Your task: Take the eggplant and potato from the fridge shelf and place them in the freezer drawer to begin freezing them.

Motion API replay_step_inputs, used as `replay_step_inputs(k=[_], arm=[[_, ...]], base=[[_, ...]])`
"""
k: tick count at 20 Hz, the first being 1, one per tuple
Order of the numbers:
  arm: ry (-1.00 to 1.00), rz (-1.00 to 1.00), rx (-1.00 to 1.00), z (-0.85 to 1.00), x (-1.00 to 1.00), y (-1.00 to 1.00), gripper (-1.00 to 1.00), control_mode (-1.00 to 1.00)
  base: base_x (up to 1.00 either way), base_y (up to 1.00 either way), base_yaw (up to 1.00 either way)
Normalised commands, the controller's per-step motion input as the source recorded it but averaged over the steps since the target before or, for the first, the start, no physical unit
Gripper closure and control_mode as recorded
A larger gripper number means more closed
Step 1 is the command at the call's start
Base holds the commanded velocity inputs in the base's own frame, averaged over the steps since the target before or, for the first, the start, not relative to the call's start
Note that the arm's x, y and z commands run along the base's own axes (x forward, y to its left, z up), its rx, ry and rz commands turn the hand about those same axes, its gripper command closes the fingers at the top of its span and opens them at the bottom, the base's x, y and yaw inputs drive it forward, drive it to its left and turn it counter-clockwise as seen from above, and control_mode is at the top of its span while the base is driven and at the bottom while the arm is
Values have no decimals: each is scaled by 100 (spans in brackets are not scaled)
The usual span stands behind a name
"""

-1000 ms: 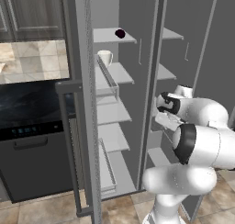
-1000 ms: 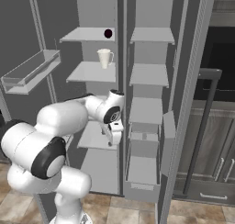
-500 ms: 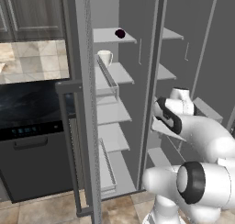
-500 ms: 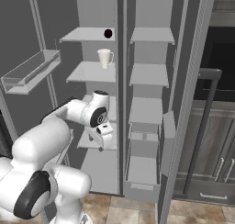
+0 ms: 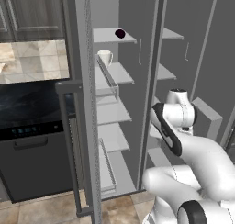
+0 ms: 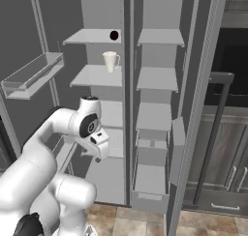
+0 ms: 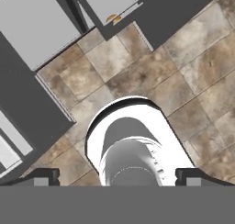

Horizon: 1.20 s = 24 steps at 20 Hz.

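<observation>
Sitting on the top fridge shelf [image 6: 94,36], the eggplant [image 6: 114,35] is a small dark lump near the shelf's right edge; from the left base view it shows at the same shelf's front [image 5: 120,33]. One shelf below stands a white cup [image 6: 110,61], upright, with its handle to the side. The potato [image 7: 111,19] appears as a tan-orange sliver at the edge of a grey compartment near the top of the hand view. Lower in the right-hand column of the fridge, the freezer drawer [image 6: 150,182] is a grey bin pulled out toward the floor. The arm is folded back in front of the open doors, with the hand [image 7: 117,177] pointing down over the tiled floor [image 7: 193,76]. Its two dark fingertips [image 7: 42,176] stand wide apart with nothing between them.
</observation>
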Motion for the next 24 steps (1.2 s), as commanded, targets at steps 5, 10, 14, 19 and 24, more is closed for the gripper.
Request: replay_step_inputs(k=[5, 10, 14, 19, 24], arm=[[0, 9, 0, -1, -16, 5, -100, -100], [0, 1, 0, -2, -3, 0, -100, -100], [0, 0, 1, 0, 5, -13, -100, -100], [0, 0, 2, 0, 2, -23, -100, 100], [0, 0, 0, 0, 0, 0, -100, 100]], base=[[0, 0, 0], [0, 0, 0], [0, 0, 0], [3, -15, 0], [26, -14, 7]])
